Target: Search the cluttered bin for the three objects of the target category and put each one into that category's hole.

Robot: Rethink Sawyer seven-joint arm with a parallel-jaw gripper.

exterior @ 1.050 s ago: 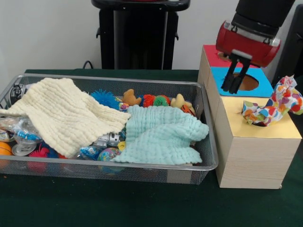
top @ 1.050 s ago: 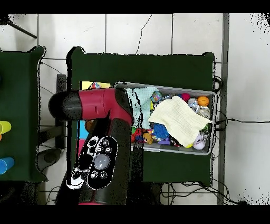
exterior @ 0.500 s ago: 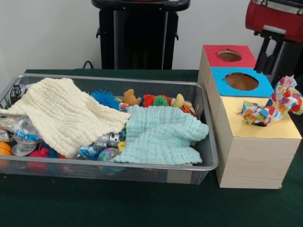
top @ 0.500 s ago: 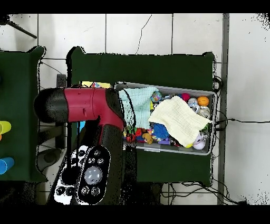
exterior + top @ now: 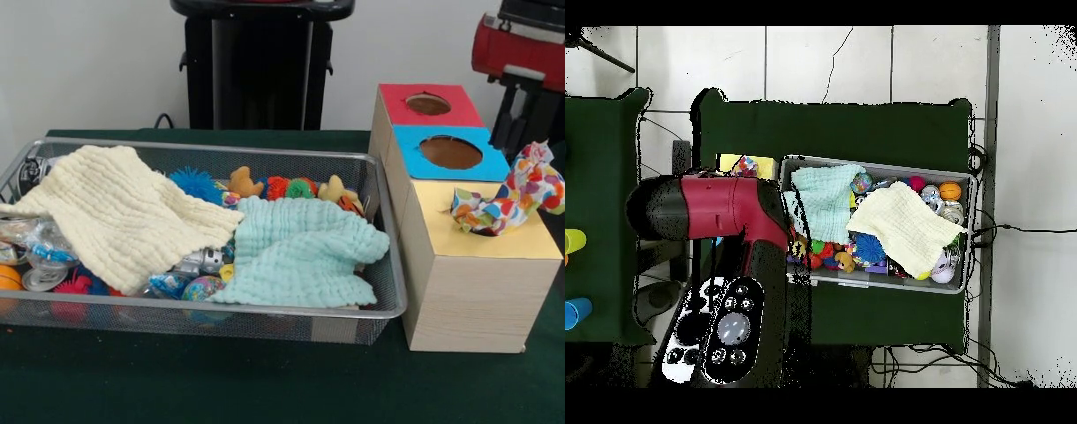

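Hanging beyond the blue-topped box (image 5: 450, 152), the end effector (image 5: 519, 124) holds nothing visible; it is closed. A colourful cloth (image 5: 510, 201) sits in the yellow hole.

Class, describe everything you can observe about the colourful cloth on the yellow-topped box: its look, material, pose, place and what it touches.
The colourful cloth looks like soft crumpled fabric, white with spots of red, orange, blue, green and yellow. It is bunched, not folded, with one end rising toward the right and the other drooping into the hole in the yellow-topped box, near that top's far edge. It rests on the box and touches nothing else; the claw hangs apart behind it. From overhead it shows as a small speckled patch beside the bin.
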